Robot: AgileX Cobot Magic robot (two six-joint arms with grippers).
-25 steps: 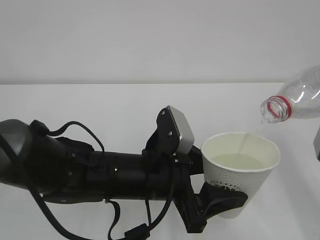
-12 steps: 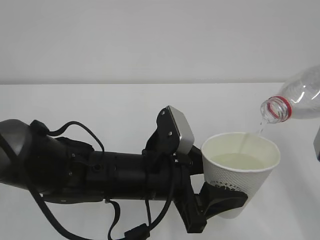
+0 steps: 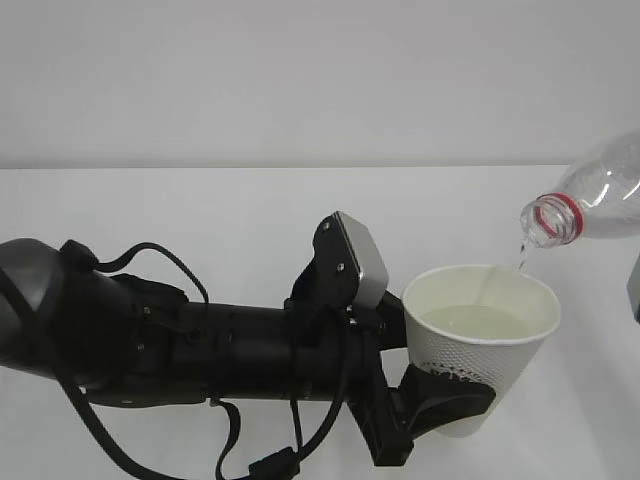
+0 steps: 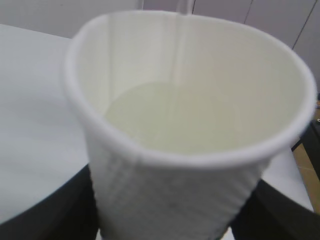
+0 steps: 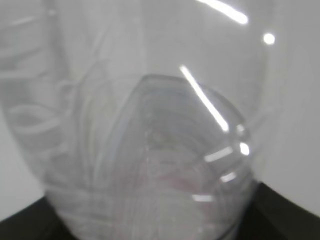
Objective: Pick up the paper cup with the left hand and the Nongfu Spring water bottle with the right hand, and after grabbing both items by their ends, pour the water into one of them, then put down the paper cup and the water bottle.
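My left gripper [image 3: 450,397] is shut on the lower part of the white paper cup [image 3: 470,365], which it holds upright above the table. Pale water [image 3: 478,321] lies in the cup. The clear Nongfu Spring water bottle [image 3: 600,200] with its red neck ring [image 3: 556,214] is tilted mouth-down over the cup's far right rim, and a thin trickle falls inside. In the left wrist view the cup [image 4: 165,195] fills the frame between the dark fingers [image 4: 45,210]. In the right wrist view the bottle [image 5: 150,125] fills the frame, my right gripper [image 5: 157,227] shut on it.
The bulky black left arm [image 3: 150,340] with looped cables stretches across the lower left. The white table [image 3: 200,210] runs back to a plain white wall. A dark piece [image 3: 635,290] shows at the right edge.
The stream from the bottle into the cup has thinned to a trickle. The bottle's mouth has not moved. The left arm and the cup have stayed put.
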